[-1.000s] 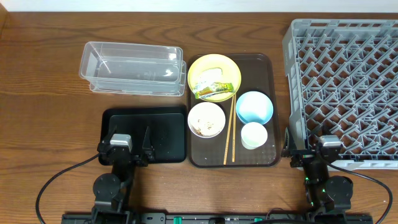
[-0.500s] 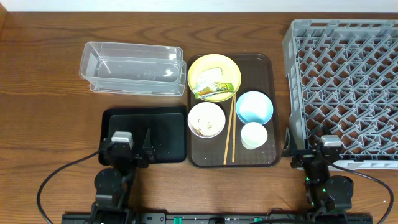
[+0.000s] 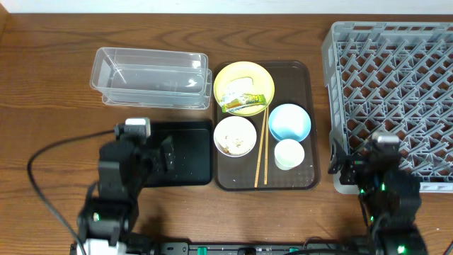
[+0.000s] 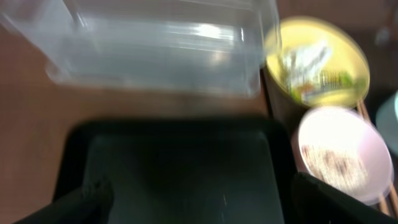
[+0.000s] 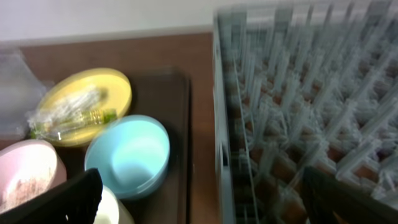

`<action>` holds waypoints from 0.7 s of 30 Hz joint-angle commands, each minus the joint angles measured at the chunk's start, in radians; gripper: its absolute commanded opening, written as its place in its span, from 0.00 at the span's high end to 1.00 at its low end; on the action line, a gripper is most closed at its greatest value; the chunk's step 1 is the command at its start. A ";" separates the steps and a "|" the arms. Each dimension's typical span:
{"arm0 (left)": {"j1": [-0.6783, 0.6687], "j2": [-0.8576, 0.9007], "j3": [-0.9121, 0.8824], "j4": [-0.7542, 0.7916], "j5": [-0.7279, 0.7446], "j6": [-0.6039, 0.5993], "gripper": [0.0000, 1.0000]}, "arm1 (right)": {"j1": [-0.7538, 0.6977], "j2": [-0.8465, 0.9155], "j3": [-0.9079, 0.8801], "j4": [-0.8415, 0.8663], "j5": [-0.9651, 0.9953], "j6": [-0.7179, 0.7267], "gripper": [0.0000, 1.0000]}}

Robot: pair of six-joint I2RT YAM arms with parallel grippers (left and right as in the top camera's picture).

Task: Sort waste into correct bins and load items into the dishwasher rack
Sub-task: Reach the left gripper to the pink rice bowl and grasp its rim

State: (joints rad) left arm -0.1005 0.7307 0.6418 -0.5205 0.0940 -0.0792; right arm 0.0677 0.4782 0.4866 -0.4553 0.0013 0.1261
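Note:
On the brown tray, a yellow plate carries a green-and-yellow wrapper. Beside it are a white bowl with rice scraps, a light blue bowl, a white cup and chopsticks. The clear tub and black tray lie at the left. The grey rack stands at the right. My left gripper is open and empty above the black tray. My right gripper is open and empty at the rack's front left corner.
The brown serving tray holds the dishes in the middle. Cables trail from both arms near the table's front edge. The right wrist view shows the blue bowl and the plate to the left of the rack wall.
Both arms have lifted and moved away from the front edge. The left gripper now hangs over the black tray; the right has risen near the rack's corner.

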 commanded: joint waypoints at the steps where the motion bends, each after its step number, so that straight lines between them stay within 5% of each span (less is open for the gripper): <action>1: 0.004 0.134 0.144 -0.149 0.083 -0.009 0.07 | 0.005 0.147 0.123 -0.094 0.021 0.007 0.01; 7: 0.004 0.303 0.296 -0.362 0.151 -0.009 0.07 | 0.005 0.371 0.289 -0.241 0.024 0.007 0.01; 21: -0.006 0.360 0.320 -0.216 0.245 -0.064 0.09 | 0.005 0.416 0.336 -0.263 -0.006 0.008 0.01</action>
State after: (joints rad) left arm -0.1013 1.0657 0.9165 -0.7578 0.3141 -0.1020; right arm 0.0681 0.8967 0.7979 -0.7166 -0.0002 0.1261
